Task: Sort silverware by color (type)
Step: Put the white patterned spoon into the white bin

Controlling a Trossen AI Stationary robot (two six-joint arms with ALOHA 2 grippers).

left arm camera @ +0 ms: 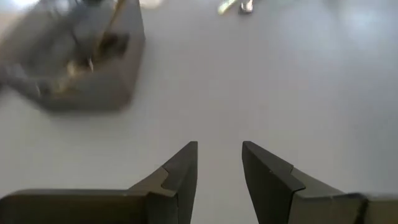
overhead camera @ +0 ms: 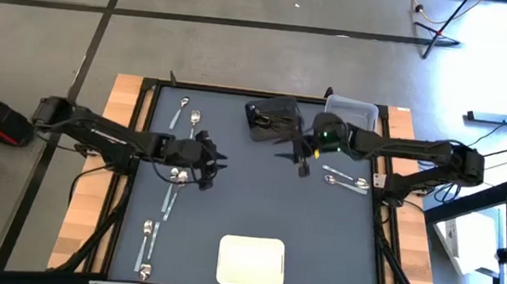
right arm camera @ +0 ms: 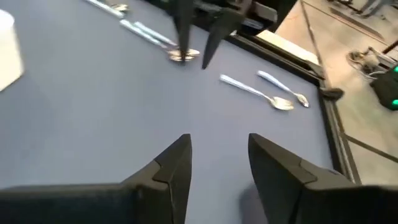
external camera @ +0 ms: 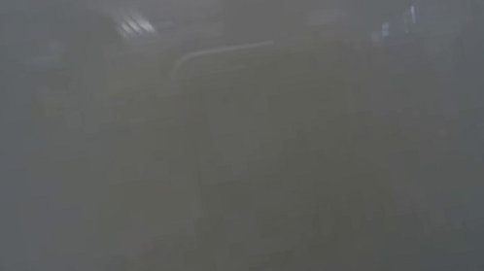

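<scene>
Both hands empty, fingers parted: left hand (overhead camera: 212,163) above shiny silver metal spoons (overhead camera: 176,176); right hand (overhead camera: 304,159) beside dark plastic bin (overhead camera: 272,119). Advise centring over one handle before closing.

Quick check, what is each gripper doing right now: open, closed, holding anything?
Left gripper: open, holding nothing, above bare table mat.
Right gripper: open, holding nothing, above bare table mat.

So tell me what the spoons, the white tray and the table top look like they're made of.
Spoons: likely polished metal; they are silver and catch bright glints.
White tray: probably plastic or foam; it is plain white with rounded corners and no shine, but the look doesn't settle which.
Table top: a matte dark blue-grey sheet with no reflections, perhaps a mat or laminate, framed in black.
</scene>
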